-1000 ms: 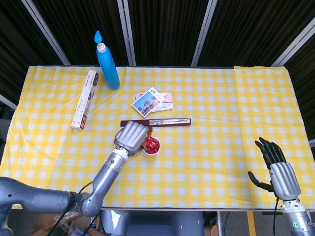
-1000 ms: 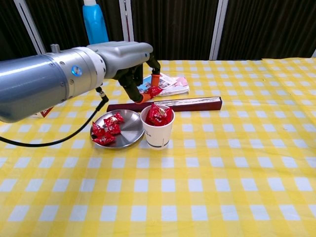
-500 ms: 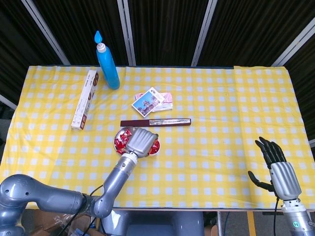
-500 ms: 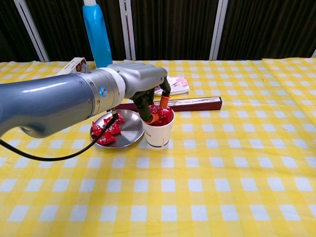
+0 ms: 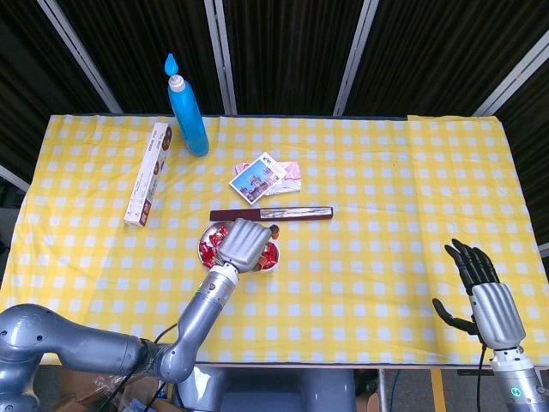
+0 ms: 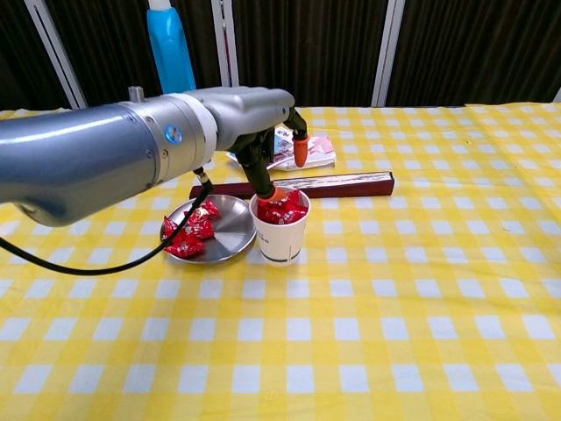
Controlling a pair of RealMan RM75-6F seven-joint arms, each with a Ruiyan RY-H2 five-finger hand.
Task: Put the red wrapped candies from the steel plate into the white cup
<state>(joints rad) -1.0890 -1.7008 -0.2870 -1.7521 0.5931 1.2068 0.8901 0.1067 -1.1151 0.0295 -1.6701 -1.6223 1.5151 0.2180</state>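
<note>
On the steel plate (image 6: 230, 230), a few red wrapped candies (image 6: 188, 231) are left at its left side, while others are heaped in the white cup (image 6: 281, 237) touching the plate's right rim. Directly above the cup the left hand (image 6: 254, 127) is held, its fingers (image 6: 300, 151) spread and nothing seen between them. The remaining candies therefore lie to the left of and below those fingers. From the head view the cup is mostly hidden by the hand; the chest view shows it. The right hand (image 5: 485, 296) is rested open, well apart, at the bench (image 5: 386, 232) edge.

cup (image 6: 282, 235) right of plate (image 6: 230, 230), touching
</note>
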